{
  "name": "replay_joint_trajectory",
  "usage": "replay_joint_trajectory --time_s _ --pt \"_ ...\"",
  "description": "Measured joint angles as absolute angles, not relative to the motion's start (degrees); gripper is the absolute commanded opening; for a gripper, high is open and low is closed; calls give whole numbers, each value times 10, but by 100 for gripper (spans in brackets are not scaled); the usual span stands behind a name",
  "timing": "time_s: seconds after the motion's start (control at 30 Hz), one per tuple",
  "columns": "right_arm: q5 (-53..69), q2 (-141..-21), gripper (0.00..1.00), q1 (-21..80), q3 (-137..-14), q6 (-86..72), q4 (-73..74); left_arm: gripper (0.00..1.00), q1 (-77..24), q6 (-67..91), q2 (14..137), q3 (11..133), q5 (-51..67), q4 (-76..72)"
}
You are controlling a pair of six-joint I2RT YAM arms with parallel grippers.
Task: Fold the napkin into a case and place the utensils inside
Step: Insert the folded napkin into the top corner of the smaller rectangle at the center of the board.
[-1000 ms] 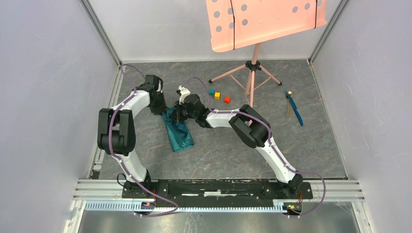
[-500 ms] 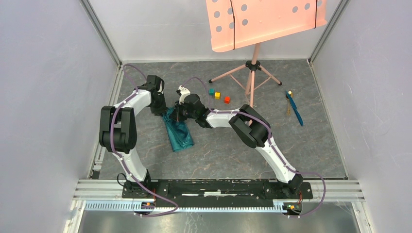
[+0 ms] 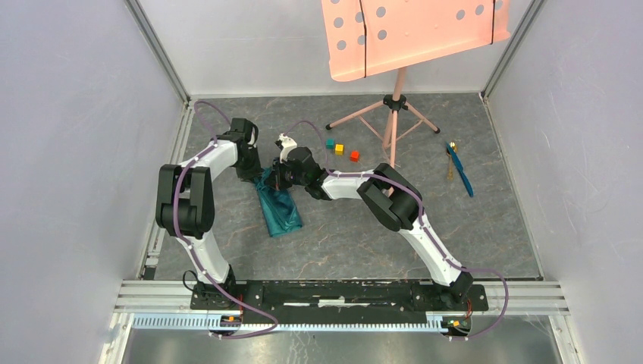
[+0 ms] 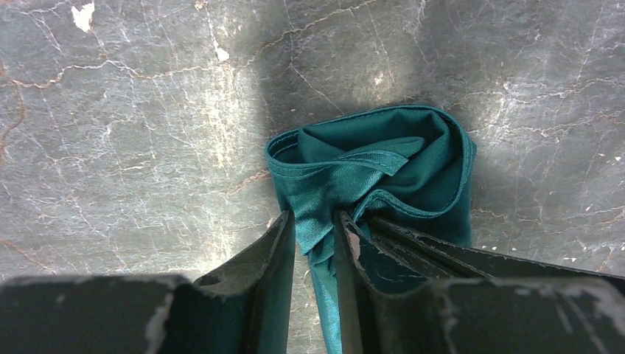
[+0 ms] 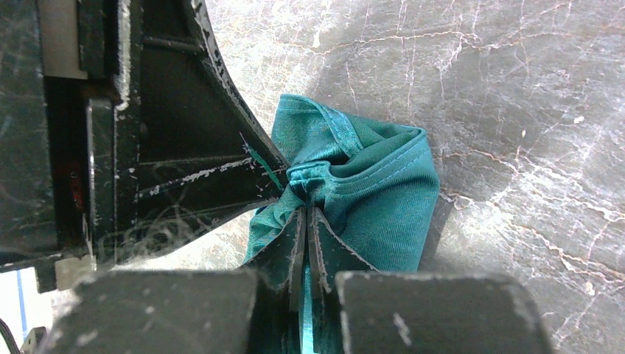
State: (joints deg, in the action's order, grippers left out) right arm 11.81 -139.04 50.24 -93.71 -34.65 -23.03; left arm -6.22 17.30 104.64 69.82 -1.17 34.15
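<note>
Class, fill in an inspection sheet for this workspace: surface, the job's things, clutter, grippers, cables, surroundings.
Surface: grey marbled table.
Job's things: teal napkin bunched into a narrow strip, left of centre; utensils, one blue and one golden, lie together at far right, outside it.
Clutter: three small cubes, teal, yellow and red, near the stand's feet.
Grippers: left gripper and right gripper both pinch the napkin's far end.
Cables: purple cables run along both arms.
Surroundings: pink music stand at the back; plain grey walls.
</note>
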Motion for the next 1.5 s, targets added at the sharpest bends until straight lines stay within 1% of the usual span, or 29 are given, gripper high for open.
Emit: replay_joint_trajectory --time_s 0.5,0.67,0.8,0.93,1.13,1.37,1.5 --pt "118 -1390 3 502 -937 -347 -230 34 -72 173 1047 701 -16 342" --pt "118 -1390 2 502 -937 -347 -230 28 -72 173 1050 705 -17 345" --pt "119 -1390 2 502 -938 -347 -229 13 -72 173 1062 714 -16 344" --pt "119 -1391 2 502 -938 -347 -229 3 -72 169 1065 717 -20 344" --pt "120 -1391 1 502 -944 -347 -221 2 -72 164 1059 717 -34 343" --pt "122 -1393 1 502 -953 -346 -214 2 -72 164 999 689 -45 331" --pt "132 -1397 3 502 -967 -344 -213 2 -72 164 992 680 -40 323"
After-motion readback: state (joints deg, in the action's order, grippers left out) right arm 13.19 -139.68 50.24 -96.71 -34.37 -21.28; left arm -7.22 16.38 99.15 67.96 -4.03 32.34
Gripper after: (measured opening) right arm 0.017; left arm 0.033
